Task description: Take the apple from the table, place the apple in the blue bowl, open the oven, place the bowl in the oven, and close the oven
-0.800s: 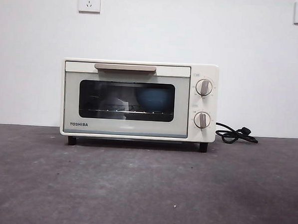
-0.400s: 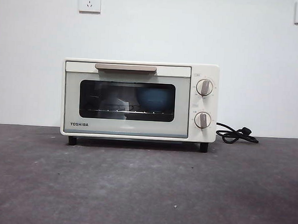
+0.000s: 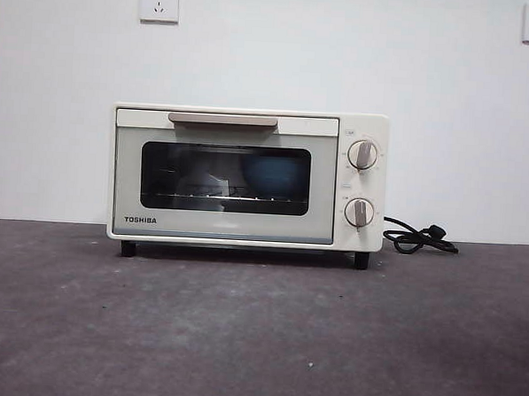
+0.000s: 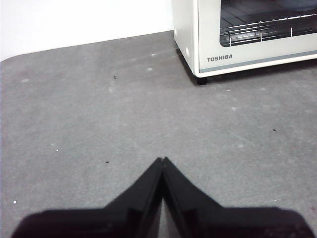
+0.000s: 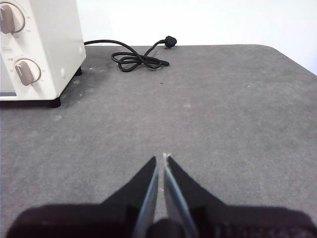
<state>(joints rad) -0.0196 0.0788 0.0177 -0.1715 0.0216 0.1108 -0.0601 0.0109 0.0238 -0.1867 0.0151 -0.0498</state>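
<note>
Oven (image 3: pixel 248 177) sits toward the back of the worktop (image 3: pixel 257 331), door shut, handle (image 3: pixel 222 119) up against the top edge. Blue bowl (image 3: pixel 274 176) shows through the dark glass, on the rack, right half of the cavity. Apple not visible; prob. inside the bowl, but the glass is too dark to tell. Cord (image 3: pixel 420 237) lies coiled on the worktop just beside the oven's knob side.

Left gripper (image 4: pixel 162 161) hangs over bare worktop near the oven's front corner, jaws clenched tip to tip, holding nothing. Right gripper (image 5: pixel 163 158) likewise pressed together and empty, over the worktop off the knob side, w/ the cord beyond it.

Judgement: all steps look done, i.e. bowl in, door closed. Nothing left but arms parked clear.
</note>
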